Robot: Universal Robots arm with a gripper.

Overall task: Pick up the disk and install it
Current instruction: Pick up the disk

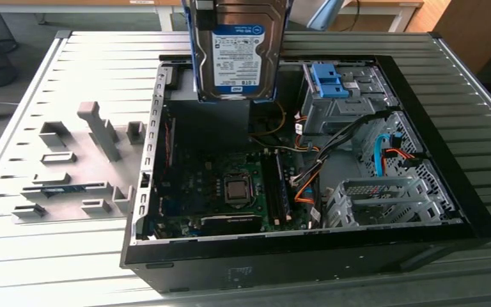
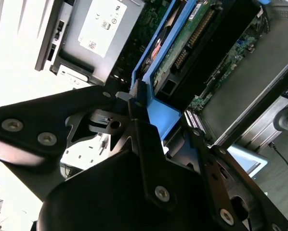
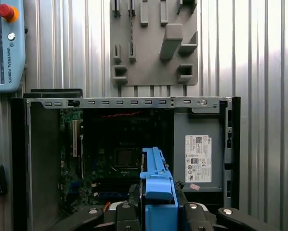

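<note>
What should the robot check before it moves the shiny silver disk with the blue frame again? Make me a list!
1. Grip: the gripper is clamped on the flat silver hard disk by its blue plastic frame: ok.
2. Disk lifted free: it hangs upright above the open black computer case: ok.
3. Disk lined up over the grey metal drive cage with the blue clip on top: not ok, it hangs to the exterior view's left of the cage.
4. Free slot in the cage: cannot tell.
5. Orange cables beside the cage out of the way: cannot tell.
</note>
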